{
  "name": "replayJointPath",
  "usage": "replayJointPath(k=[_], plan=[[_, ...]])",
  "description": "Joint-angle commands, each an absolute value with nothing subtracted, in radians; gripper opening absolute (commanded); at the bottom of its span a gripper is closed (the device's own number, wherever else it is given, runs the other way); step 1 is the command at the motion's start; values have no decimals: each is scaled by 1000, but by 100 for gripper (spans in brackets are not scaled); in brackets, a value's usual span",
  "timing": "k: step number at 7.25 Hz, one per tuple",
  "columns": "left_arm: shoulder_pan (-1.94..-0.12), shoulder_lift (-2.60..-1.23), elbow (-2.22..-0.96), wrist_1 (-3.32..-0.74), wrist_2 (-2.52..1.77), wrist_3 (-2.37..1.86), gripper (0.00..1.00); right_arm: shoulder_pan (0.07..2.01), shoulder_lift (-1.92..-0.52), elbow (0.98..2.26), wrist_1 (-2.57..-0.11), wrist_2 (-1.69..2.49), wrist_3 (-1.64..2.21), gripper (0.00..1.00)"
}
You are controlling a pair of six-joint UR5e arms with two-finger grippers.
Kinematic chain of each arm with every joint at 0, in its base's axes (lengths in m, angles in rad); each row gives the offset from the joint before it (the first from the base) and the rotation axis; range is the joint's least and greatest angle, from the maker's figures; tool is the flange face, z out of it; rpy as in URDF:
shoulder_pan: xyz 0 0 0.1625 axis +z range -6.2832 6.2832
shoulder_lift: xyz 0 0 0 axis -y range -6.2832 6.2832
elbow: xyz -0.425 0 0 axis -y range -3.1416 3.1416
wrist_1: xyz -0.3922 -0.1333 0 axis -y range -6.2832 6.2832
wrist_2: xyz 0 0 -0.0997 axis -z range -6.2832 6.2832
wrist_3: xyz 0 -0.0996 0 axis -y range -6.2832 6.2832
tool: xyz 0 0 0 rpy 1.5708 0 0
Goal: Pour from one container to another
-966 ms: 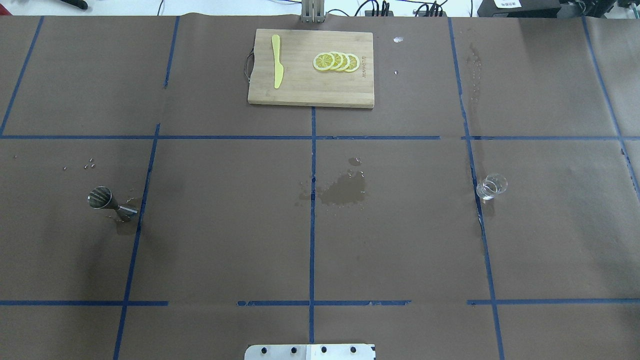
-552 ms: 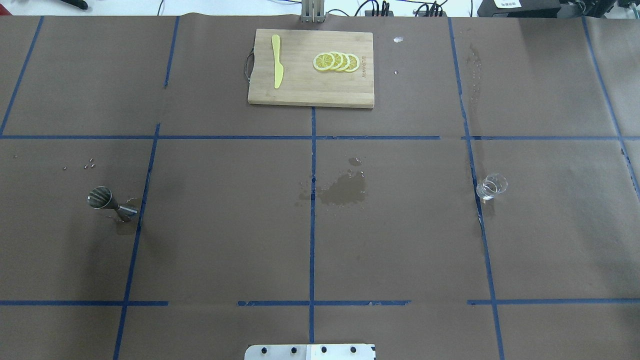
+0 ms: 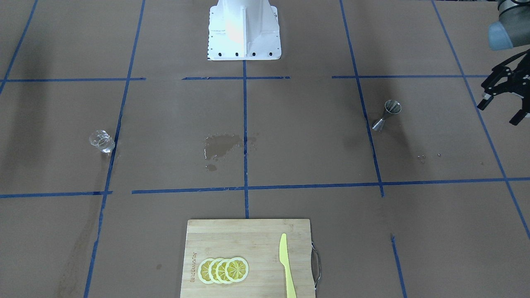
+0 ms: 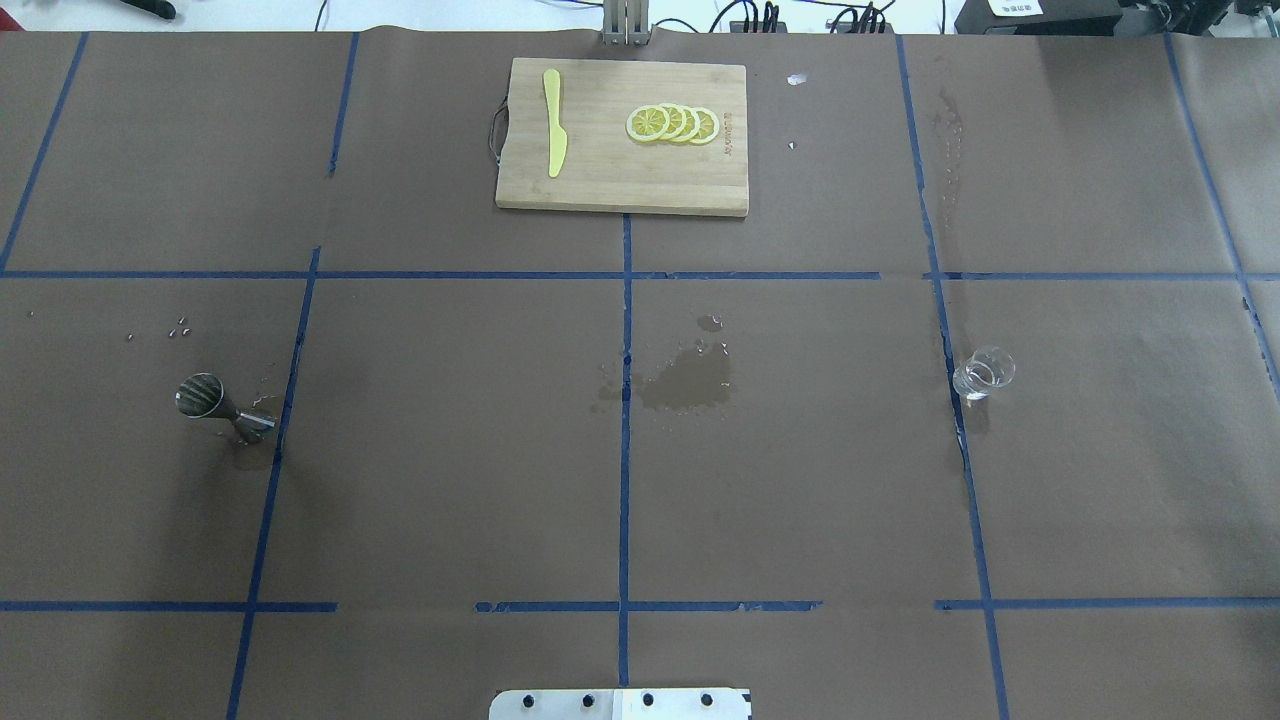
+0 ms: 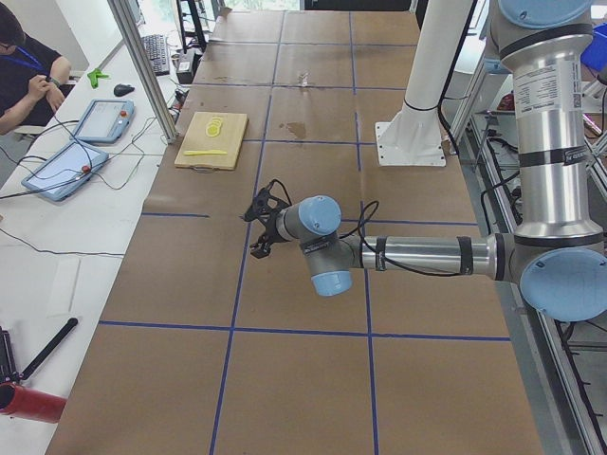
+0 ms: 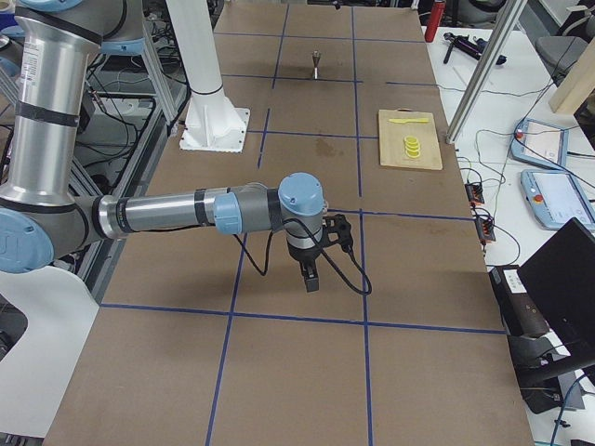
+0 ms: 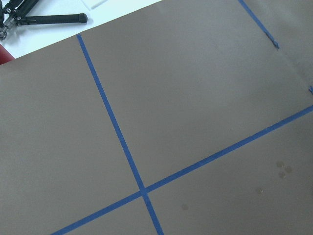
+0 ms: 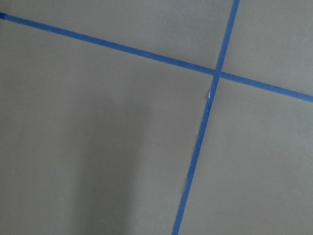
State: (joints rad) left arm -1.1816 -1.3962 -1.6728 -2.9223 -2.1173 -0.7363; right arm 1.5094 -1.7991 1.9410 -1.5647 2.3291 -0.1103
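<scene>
Far out on the robot's left side, the left gripper (image 3: 499, 112) hangs above the brown table (image 4: 450, 450). Its two black fingers are spread wide and there is nothing between them. It is well away from the metal jigger (image 4: 222, 408). The jigger stands upright on its small end, just beside a blue tape line (image 4: 268, 480), with a little damp spot at its foot. In the middle of the table there is a dark wet patch (image 4: 685, 385). Behind it, at the far edge, lies a wooden cutting board (image 4: 620, 185). On the board are a yellow knife (image 4: 553, 122) on the left and a row of lemon slices (image 4: 672, 124) on the right. Further right, a small clear glass (image 4: 983, 373) stands alone, right by another tape line. Nothing is touching it. The right gripper (image 6: 310, 277) points down over the table on the robot's right side, far from the glass. It shows only in the side view, and it is open.
</scene>
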Motion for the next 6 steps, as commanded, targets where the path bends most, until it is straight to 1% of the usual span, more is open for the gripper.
replayJointPath(k=[1, 2, 4, 6], plan=[[-1006, -1355, -1724, -3016, -1871, -795, 100, 1509, -1799, 1942, -1565, 2330, -110, 100], [-935, -1320, -1762, -3017, -1742, -796, 100, 1509, -1799, 1942, -1565, 2330, -112, 100], [-818, -1296, -1772, -3081, -1578, -828, 100, 1509, -1799, 1942, -1563, 2329, -112, 100], [-624, -1289, -1773, -3096, -1276, -882, 100, 1509, -1801, 1941, -1540, 2329, -110, 100]])
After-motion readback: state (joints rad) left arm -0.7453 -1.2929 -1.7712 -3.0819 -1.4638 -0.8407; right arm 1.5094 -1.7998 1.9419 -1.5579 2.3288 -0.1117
